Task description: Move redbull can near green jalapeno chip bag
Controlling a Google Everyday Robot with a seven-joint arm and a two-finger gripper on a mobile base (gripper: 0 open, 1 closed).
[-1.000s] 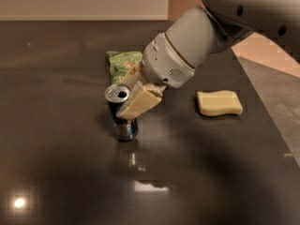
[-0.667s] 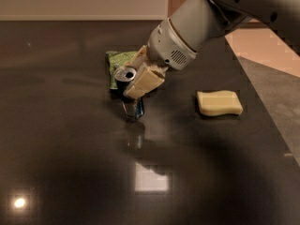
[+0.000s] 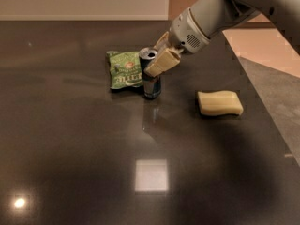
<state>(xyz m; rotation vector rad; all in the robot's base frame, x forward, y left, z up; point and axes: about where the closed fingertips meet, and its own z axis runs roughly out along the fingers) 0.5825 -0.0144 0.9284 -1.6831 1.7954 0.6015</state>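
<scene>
The redbull can point(image 3: 152, 87) stands upright on the dark table point(image 3: 70, 149), its left side touching or almost touching the right edge of the green jalapeno chip bag point(image 3: 124, 69). The bag lies flat with its pale lettering up. My gripper point(image 3: 158, 55) reaches in from the upper right and is shut on the upper part of the can. One tan finger point(image 3: 162, 62) crosses the front of the can and the other sits behind it. The can's silver top shows just left of the finger.
A pale yellow wavy-edged block point(image 3: 219, 102) lies on the table to the right of the can. The table's right edge point(image 3: 262, 102) runs diagonally, with floor beyond it. Light reflections show on the near part of the table.
The gripper has carried the can back and to the right, from in front of the bag to right beside its right edge. The can now rests on the table.
</scene>
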